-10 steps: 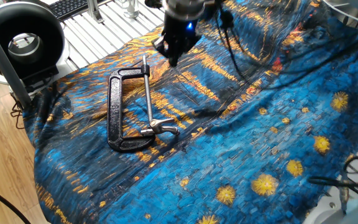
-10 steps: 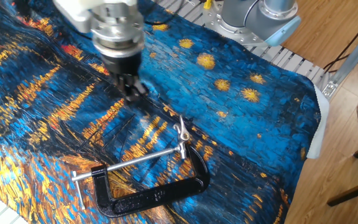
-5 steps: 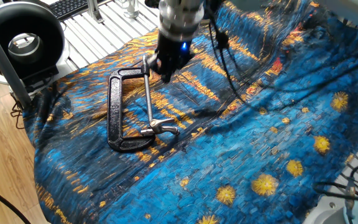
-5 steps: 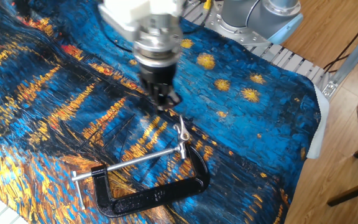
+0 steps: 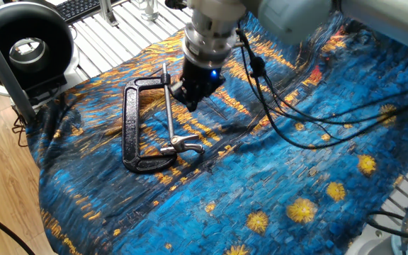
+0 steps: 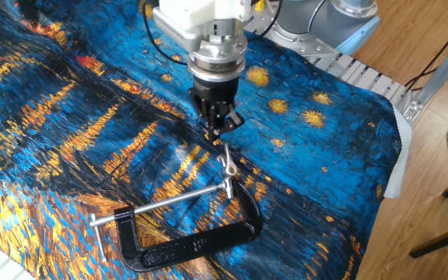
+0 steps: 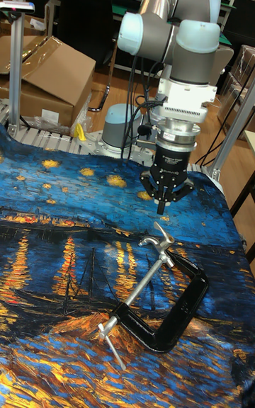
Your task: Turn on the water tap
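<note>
A black C-clamp [image 5: 128, 127] [image 6: 201, 237] [image 7: 180, 309] lies flat on the blue painted cloth. Its long silver screw [image 5: 168, 106] [image 6: 162, 204] [image 7: 138, 298] ends in a small crossbar. The water tap [image 5: 186, 146] [image 6: 225, 165] [image 7: 158, 239], a small silver piece with a lever, sits held at the clamp's jaw end. My gripper [image 5: 193, 98] [image 6: 218, 128] [image 7: 163, 206] hangs point-down high above and beyond the tap without touching it. Its fingers meet at the tip with nothing between them.
The cloth [image 5: 317, 163] is wrinkled and covers the table. A black ring-shaped device [image 5: 27, 46] stands at the back left, with a keyboard [image 5: 83, 7] behind it. Cables [image 5: 275, 106] trail from the wrist over the cloth. The arm's base [image 6: 325, 19] and a cardboard box [image 7: 49, 75] stand beyond the table edge.
My gripper has travelled across the cloth toward the clamp's jaw end and now hangs high above the tap. The clamp has not moved.
</note>
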`<state>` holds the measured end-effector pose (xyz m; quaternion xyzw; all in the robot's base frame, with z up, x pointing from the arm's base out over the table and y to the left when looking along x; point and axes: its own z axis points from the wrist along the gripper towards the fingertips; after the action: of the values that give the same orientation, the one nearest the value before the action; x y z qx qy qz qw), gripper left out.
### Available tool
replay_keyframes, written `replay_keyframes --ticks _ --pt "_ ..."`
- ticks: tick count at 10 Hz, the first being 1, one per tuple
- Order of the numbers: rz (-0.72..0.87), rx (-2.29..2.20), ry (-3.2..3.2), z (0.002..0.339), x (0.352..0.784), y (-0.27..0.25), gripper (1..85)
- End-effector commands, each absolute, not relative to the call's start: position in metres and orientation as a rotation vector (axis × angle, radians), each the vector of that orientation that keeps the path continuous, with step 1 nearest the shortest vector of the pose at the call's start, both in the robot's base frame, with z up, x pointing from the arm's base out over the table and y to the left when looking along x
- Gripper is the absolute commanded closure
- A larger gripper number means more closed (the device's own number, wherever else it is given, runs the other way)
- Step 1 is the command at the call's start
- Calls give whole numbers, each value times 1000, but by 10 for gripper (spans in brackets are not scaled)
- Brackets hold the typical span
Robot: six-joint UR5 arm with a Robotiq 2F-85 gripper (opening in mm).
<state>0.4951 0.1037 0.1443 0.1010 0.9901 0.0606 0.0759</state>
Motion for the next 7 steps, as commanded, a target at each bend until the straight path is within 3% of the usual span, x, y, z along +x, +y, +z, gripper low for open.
replay_keyframes --ticks 1,4,7 --pt "179 300 2985 139 483 102 847" --pt "82 260 3036 137 474 88 847" --pt "172 128 3171 137 441 105 847"
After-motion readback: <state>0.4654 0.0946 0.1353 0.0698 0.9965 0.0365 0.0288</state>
